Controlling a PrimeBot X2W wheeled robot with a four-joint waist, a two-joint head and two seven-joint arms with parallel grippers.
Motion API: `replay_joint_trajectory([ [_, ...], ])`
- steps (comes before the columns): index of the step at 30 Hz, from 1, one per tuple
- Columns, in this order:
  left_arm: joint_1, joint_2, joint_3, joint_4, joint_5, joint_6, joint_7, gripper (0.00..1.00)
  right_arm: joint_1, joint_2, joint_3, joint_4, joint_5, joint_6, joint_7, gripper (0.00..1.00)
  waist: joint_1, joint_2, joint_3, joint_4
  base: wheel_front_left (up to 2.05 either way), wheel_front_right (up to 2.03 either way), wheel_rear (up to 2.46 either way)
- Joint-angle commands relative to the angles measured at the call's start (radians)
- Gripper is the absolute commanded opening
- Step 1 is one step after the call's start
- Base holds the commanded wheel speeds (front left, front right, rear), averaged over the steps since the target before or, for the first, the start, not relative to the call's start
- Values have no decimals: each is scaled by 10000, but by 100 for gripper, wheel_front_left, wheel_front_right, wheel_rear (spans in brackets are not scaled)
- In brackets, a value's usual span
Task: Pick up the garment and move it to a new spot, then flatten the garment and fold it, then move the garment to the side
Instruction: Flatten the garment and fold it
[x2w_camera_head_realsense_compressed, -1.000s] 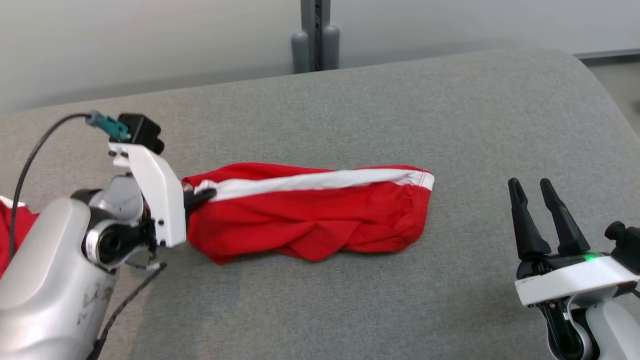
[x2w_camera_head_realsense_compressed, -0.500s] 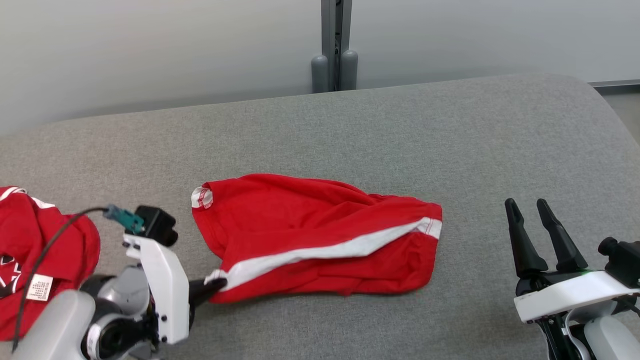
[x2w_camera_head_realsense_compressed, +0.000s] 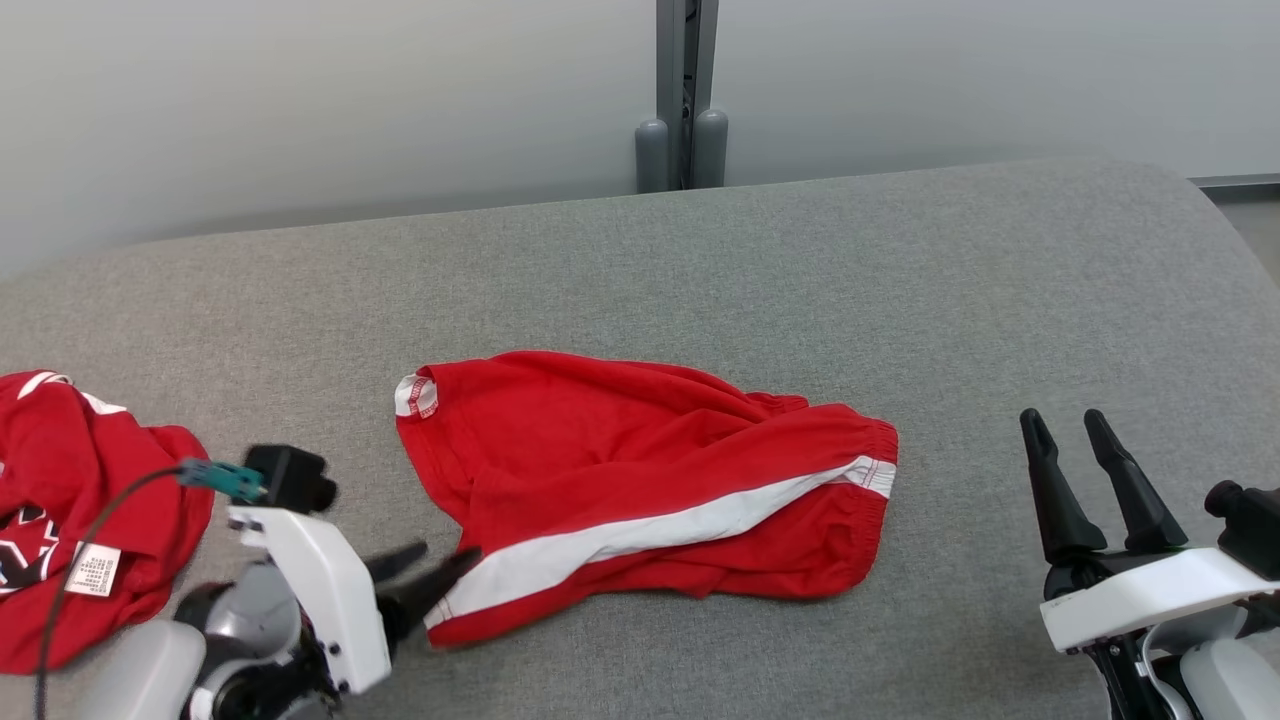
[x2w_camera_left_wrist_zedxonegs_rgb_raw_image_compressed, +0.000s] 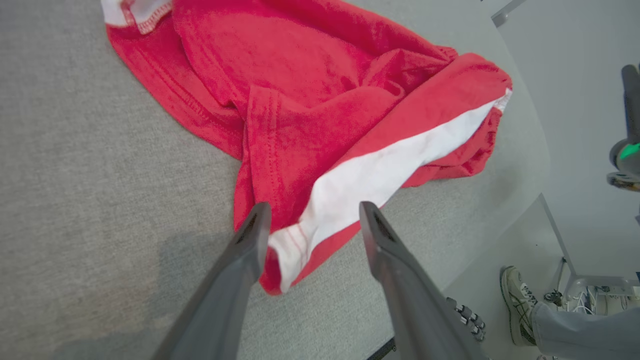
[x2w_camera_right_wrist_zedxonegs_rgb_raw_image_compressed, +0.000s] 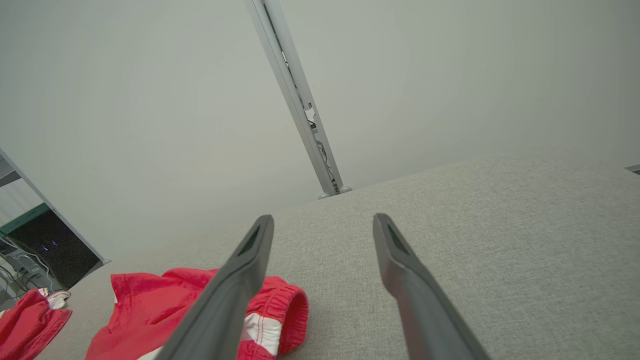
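The left pincer (x2w_camera_head_realsense_compressed: 450, 552) stands spread, and the hem corner of the garment (x2w_camera_head_realsense_compressed: 640, 470) lies between its two dark fingers (x2w_camera_left_wrist_zedxonegs_rgb_raw_image_compressed: 245, 250). Neither finger closes on the cloth; the inner finger may just brush the hem, though the wrist view leaves that unclear. The garment, a pair of red shorts, lies crumpled on the grey tabletop (x2w_camera_head_realsense_compressed: 900, 280) and stretches away from the left pincer's tips toward the right pincer (x2w_camera_head_realsense_compressed: 1060, 418). Its white stripe (x2w_camera_head_realsense_compressed: 650, 520) starts at the corner between the left fingers and runs to the far end. The right pincer is also spread and holds nothing, hovering well apart from the elastic end of the garment, which lies off its left finger. Behind the left pincer, on its outer side, lies a second red cloth (x2w_camera_head_realsense_compressed: 60, 480). A person's shoe (x2w_camera_left_wrist_zedxonegs_rgb_raw_image_compressed: 515, 295) shows on the floor past the tabletop edge.
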Motion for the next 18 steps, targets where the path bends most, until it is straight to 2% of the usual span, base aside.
replay_joint_trajectory([
  [1,-233,-8,201,29,72,-55,-306,100,79,-48,9,9,-15,1,1,100,0,0,-6,2,0,0,0],
  [7,-495,39,942,-255,443,-7,-1871,100,86,-38,42,-171,-101,1,1,100,0,0,-29,-20,0,0,0],
  [14,-87,-257,1790,-915,1841,426,-5085,100,207,117,-337,-737,-398,1,1,100,0,0,-12,-14,0,0,0],
  [18,341,-727,2030,-1083,2433,752,-6732,100,389,253,-575,-1064,-637,1,1,100,0,0,-37,99,0,0,0],
])
